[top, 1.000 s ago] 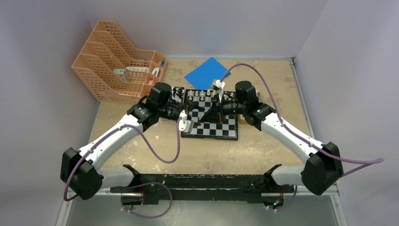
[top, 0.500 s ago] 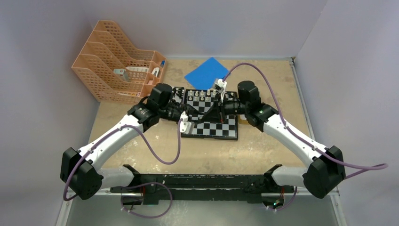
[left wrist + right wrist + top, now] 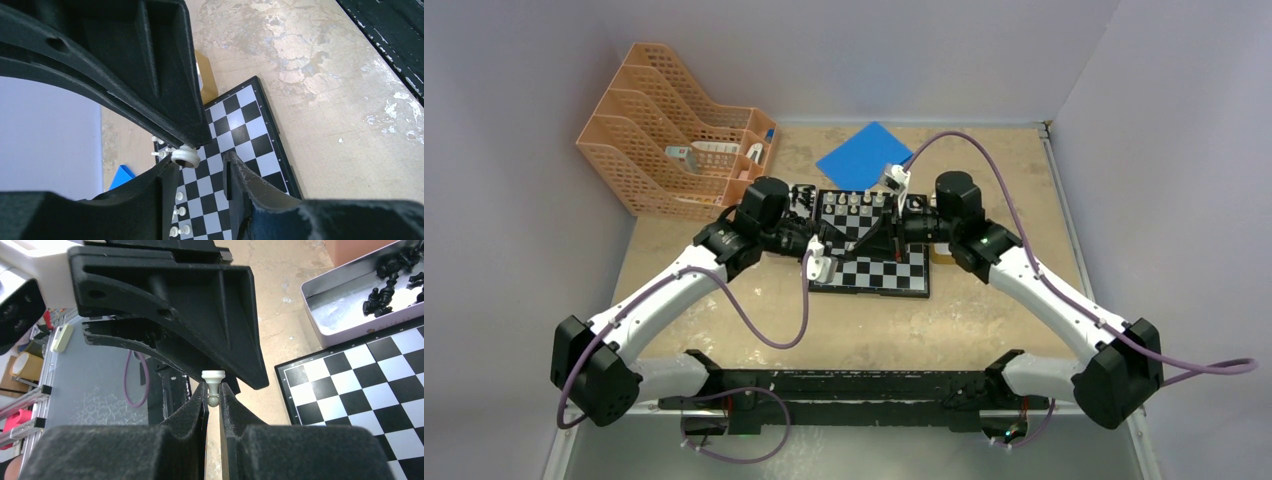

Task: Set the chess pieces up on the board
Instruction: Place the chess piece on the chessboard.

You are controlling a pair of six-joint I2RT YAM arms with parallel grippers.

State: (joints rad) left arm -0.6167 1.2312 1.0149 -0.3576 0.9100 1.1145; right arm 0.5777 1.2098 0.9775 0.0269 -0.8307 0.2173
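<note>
The board (image 3: pixel 879 268) lies mid-table, with white chess pieces (image 3: pixel 854 203) along its far row. Both grippers meet above it. My right gripper (image 3: pixel 213 390) is shut on the neck of a white pawn (image 3: pixel 213 382), whose base points at the left gripper. In the left wrist view that pawn's round base (image 3: pixel 186 156) touches the tip of my left finger. The left gripper (image 3: pixel 200 165) stands partly open, with board squares (image 3: pixel 240 135) and white pieces showing between its fingers. From above, the left gripper (image 3: pixel 836 240) and right gripper (image 3: pixel 871 238) are tip to tip.
A metal tin (image 3: pixel 350 305) holding black pieces (image 3: pixel 385 287) sits off the board's left corner. A blue sheet (image 3: pixel 864 155) lies behind the board, an orange file rack (image 3: pixel 674 160) stands back left, and a small tan block (image 3: pixel 941 257) is by the board's right edge.
The left jaws have narrowed. The right arm has risen slightly, still holding the pawn.
</note>
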